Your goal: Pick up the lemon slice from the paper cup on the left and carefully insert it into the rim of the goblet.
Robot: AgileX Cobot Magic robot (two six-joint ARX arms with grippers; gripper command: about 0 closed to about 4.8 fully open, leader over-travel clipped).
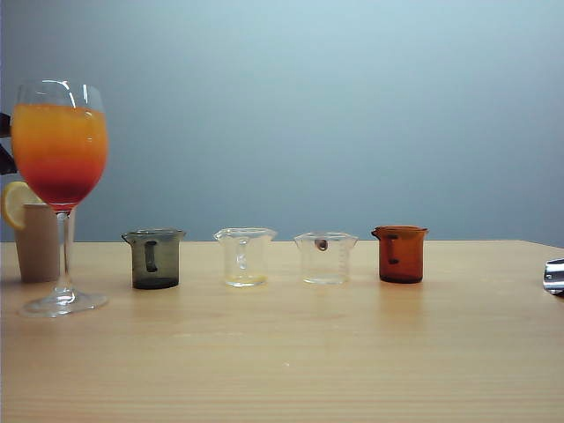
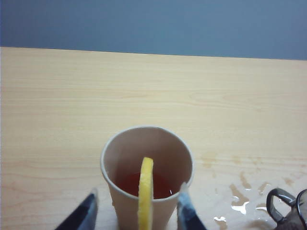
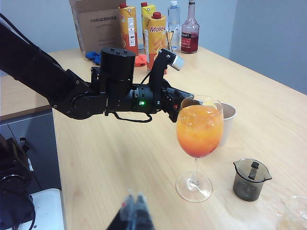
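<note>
The lemon slice (image 2: pixel 145 189) stands on edge on the near rim of the paper cup (image 2: pixel 125 158), which holds red liquid. My left gripper (image 2: pixel 138 192) is open, with one finger on each side of the slice, untouched. In the exterior view the slice (image 1: pixel 15 203) sticks up from the cup (image 1: pixel 39 247) at the far left, just behind the goblet (image 1: pixel 60 167), whose drink is orange above and red below. My right gripper (image 3: pixel 134 200) is shut and empty, hovering over bare table in front of the goblet (image 3: pixel 199 132).
Four small beakers stand in a row: dark grey (image 1: pixel 154 258), two clear (image 1: pixel 244 256) (image 1: pixel 325 257), amber (image 1: pixel 401 254). Spilled drops (image 2: pixel 240 206) lie beside the cup. Juice cartons (image 3: pixel 153 31), bottles (image 3: pixel 190 33) and a cardboard box (image 3: pixel 98 21) sit at the table's far end.
</note>
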